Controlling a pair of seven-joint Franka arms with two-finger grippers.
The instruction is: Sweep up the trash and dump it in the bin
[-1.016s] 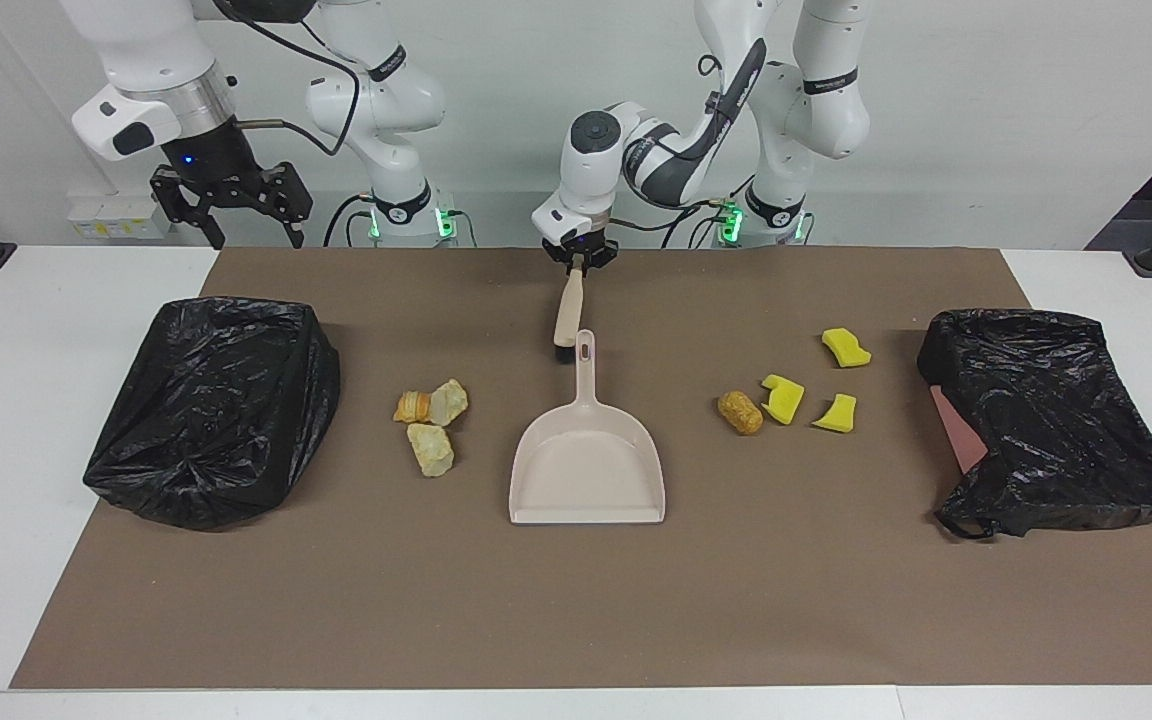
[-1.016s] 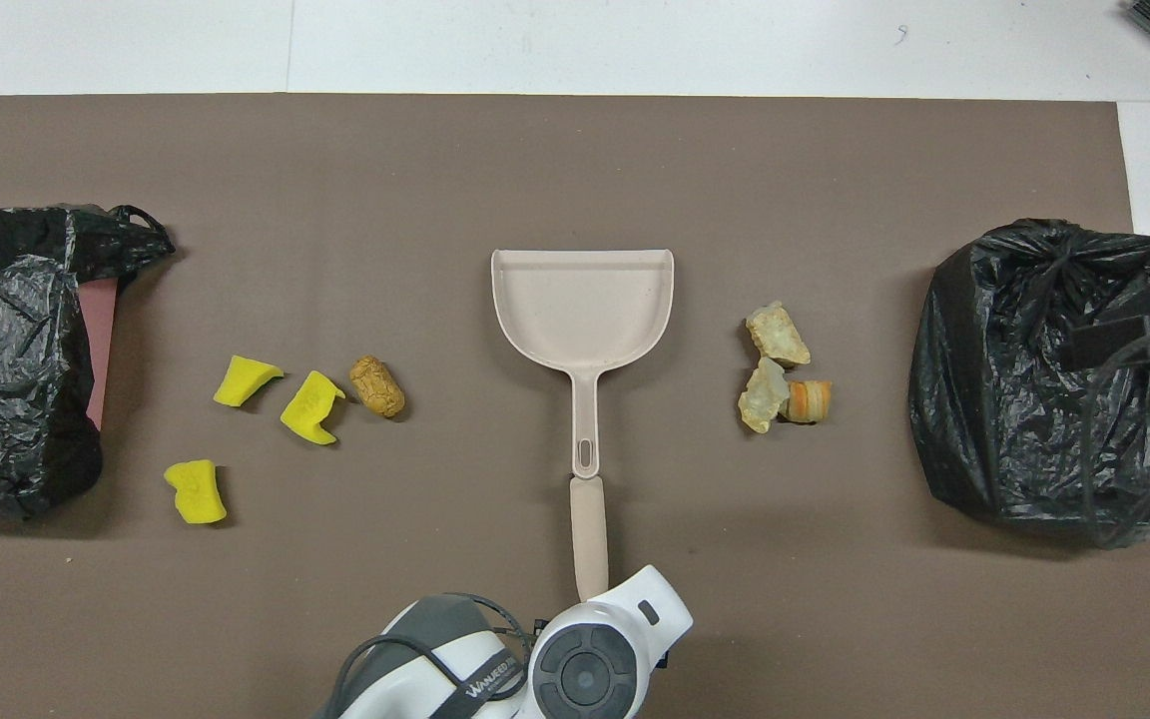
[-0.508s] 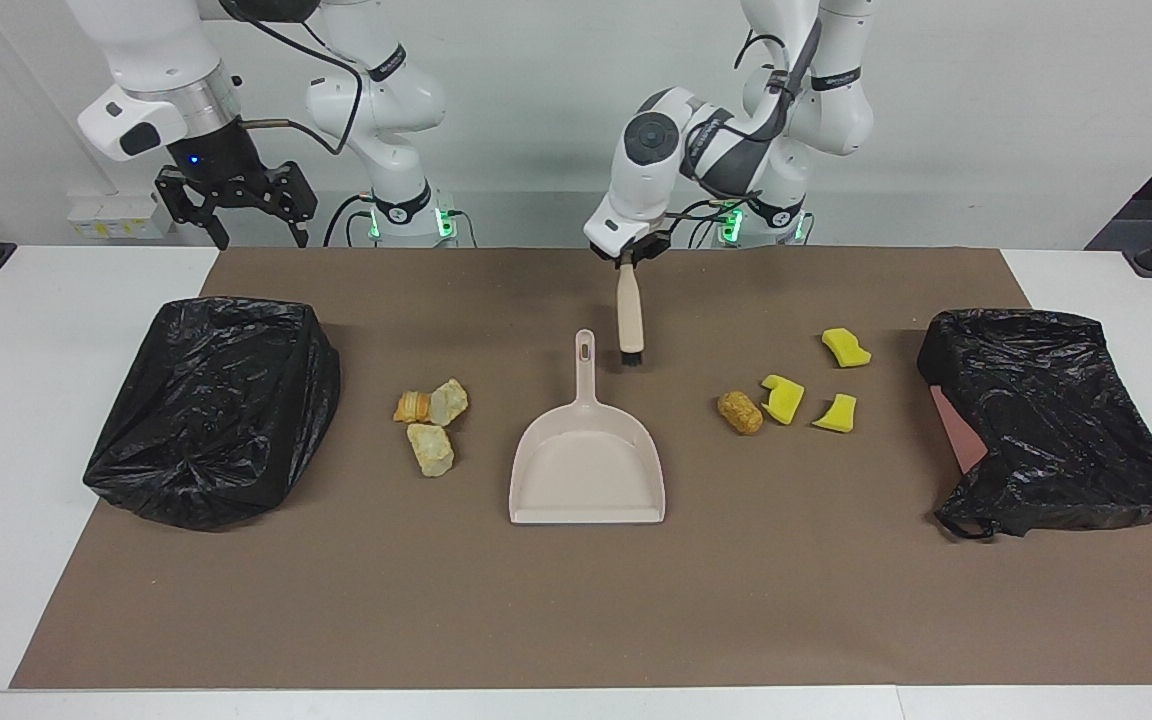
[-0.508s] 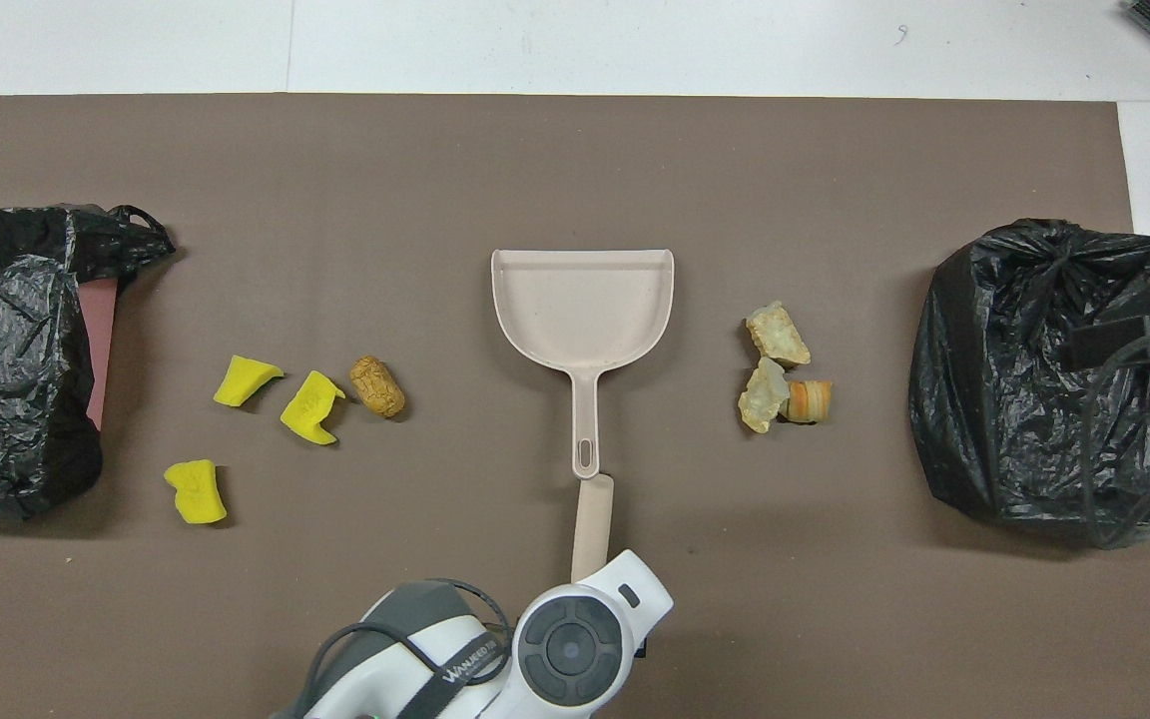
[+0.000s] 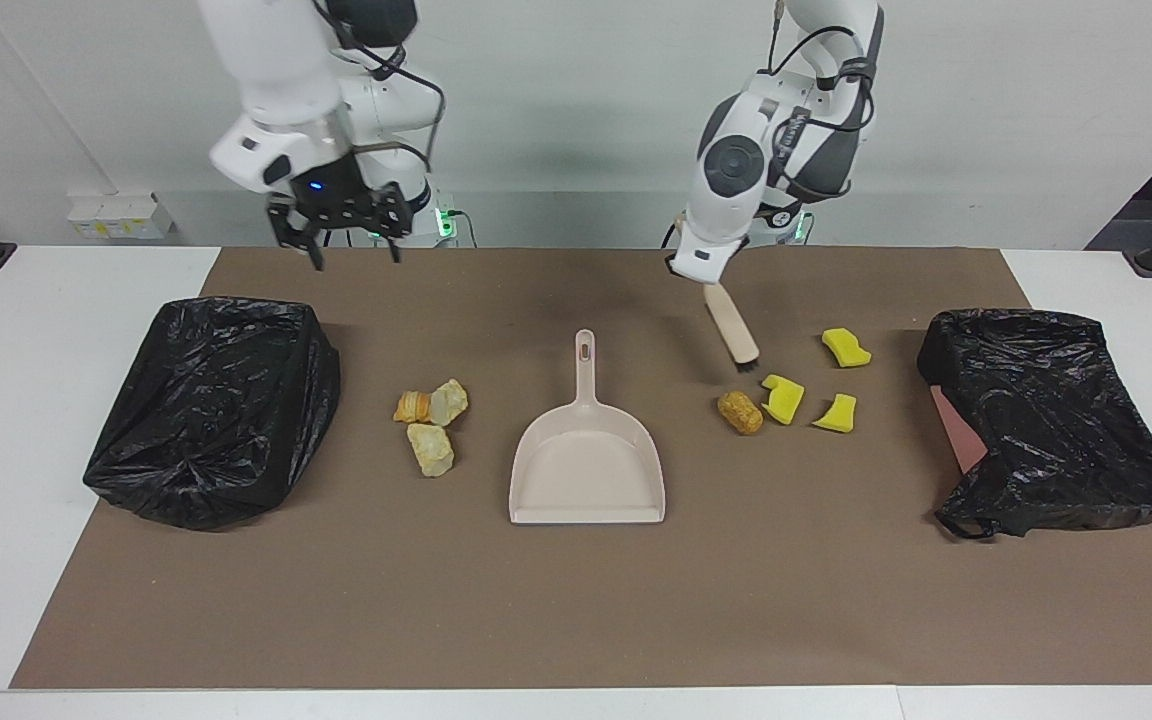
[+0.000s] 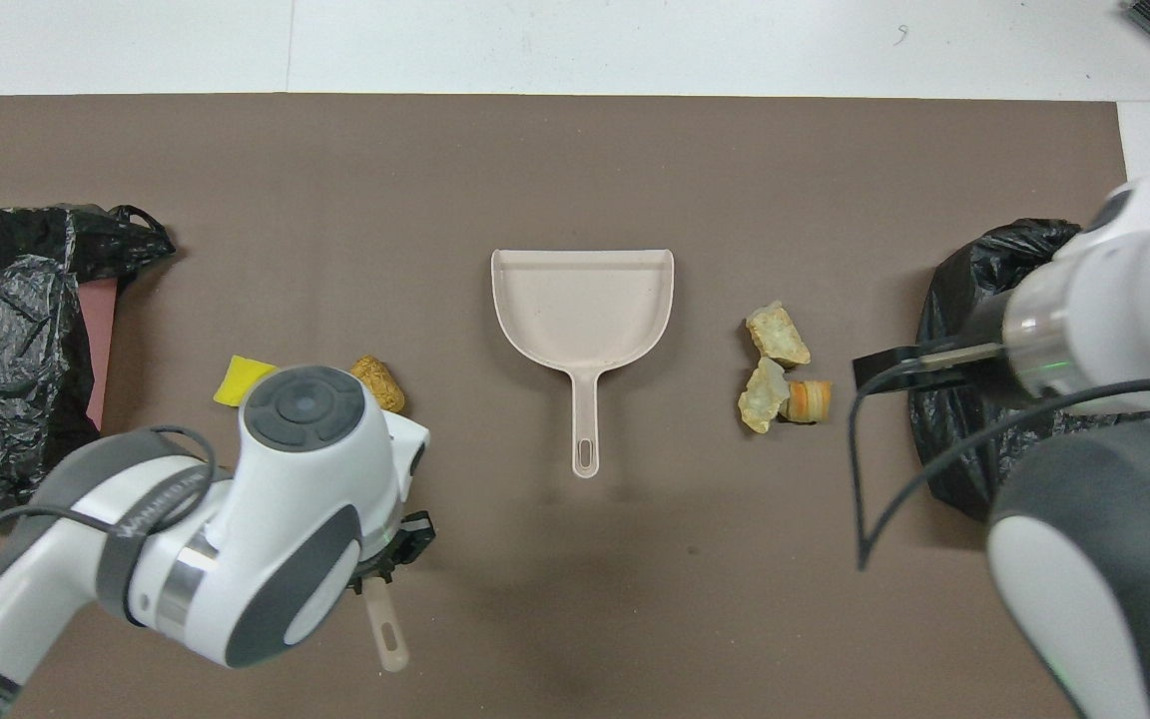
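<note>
Partly legible white lettering, seemingly "WANJEED", printed on a grey band around the left arm, near the bottom left of the overhead view; nothing else readable.

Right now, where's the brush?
In the left end effector, tilted over the mat; its bristles hang beside the cork roll and sponge chunks, toward the left arm's end.

A white table (image 5: 66,420) carries a brown rectangular mat (image 5: 576,600) at frame centre; 2 black plastic-bagged bins (image 5: 216,405), a beige plastic dustpan (image 5: 586,470) and 7 scraps (image 5: 431,448) lie there.
</note>
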